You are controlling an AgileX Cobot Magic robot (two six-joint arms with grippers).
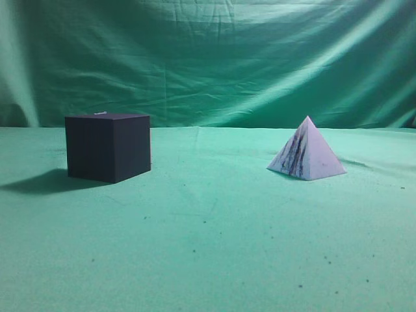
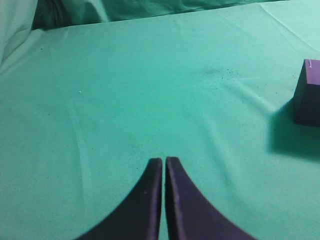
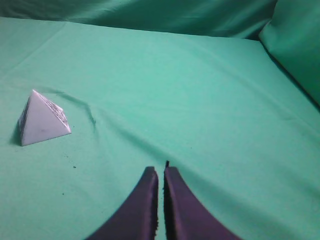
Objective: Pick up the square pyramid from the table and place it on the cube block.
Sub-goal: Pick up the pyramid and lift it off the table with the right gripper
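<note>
Navy cube block (image 2: 309, 95) cut off at frame edge; both grippers' fingers (image 2: 150, 200) (image 3: 145, 205) together, empty.

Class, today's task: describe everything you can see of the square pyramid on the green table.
The square pyramid is small, pale white-lilac and matte-looking, with dark blue-black streaks down the face towards the exterior camera. It stands upright on its base on the table, apex up, to the right of the cube block and well apart from it. Only the cloth touches it; the right gripper is shut and away from it.
</note>
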